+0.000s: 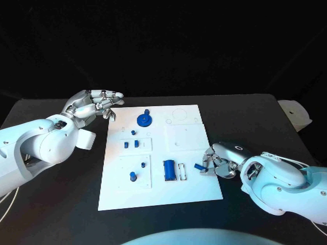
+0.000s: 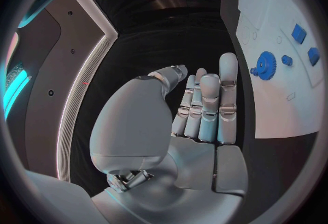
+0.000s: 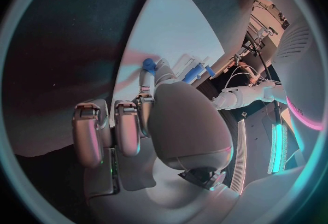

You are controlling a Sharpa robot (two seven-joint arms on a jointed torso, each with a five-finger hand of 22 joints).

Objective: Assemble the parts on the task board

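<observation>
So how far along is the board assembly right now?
Partly done, it seems. A round blue gear and several small blue pieces sit on the white task board, and a blue rectangular block lies beside a pale slot. The right hand pinches a small blue part at the board's edge. The left hand holds nothing.

Head camera looks down at a slant onto the black table (image 1: 53,109) and task board (image 1: 185,138), left arm entering at 9 o'clock, right at 4; each wrist fisheye sits close behind its own hand, both catching that same task board.
</observation>
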